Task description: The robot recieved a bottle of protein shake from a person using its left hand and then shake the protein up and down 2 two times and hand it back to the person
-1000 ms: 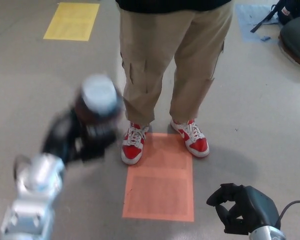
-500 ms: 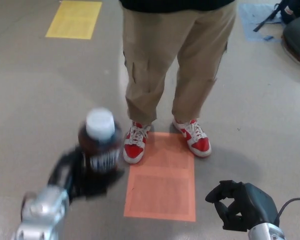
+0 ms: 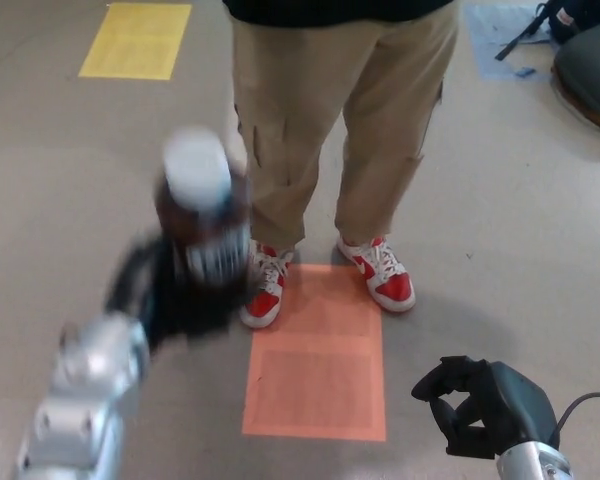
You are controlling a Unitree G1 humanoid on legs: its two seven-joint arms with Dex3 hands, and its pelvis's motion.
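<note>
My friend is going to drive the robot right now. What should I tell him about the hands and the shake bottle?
Left robot hand: shut on the protein shake bottle, held up in front of the person's legs, white cap on top. The picture is blurred there, so it is mid-shake.
Right robot hand: low at the side, fingers curled, holding nothing.
Done: bottle received from the person.
Left: finish the shakes (the count cannot be told from here), then hand the bottle back to the person, who stands by the orange floor mark.
</note>
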